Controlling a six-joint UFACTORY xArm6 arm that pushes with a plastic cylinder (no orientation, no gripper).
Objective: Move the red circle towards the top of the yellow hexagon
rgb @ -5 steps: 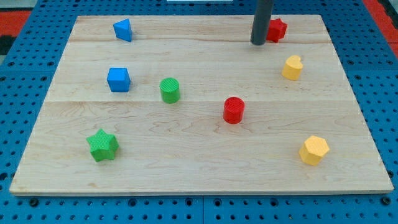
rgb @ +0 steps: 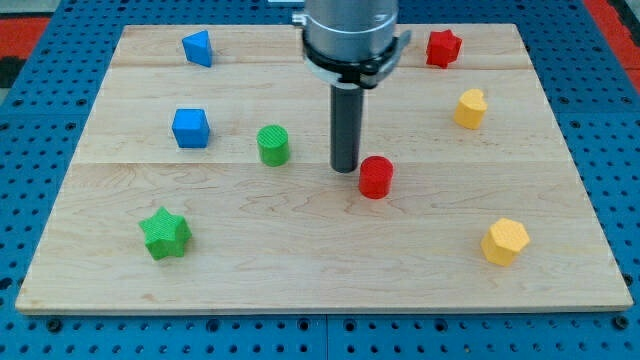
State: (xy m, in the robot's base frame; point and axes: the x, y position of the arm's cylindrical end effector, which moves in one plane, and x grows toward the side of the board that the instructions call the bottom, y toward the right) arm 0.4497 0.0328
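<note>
One push lined up: my tip (rgb: 345, 167) sits just upper-left of the red circle block (rgb: 376, 177)
Why there: shoves it right-down toward the yellow hexagon block (rgb: 505, 241)
Tool state: bare rod, grasping nothing
Red circle: mid wooden table (rgb: 300, 270)

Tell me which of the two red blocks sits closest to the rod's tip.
The red circle mid-board, just right of my tip. The red star sits far off at the view's top right.

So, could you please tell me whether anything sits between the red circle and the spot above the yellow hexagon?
Nothing visible does. The board between the red circle and the yellow hexagon is bare. My tip stands just on the circle's left.
</note>
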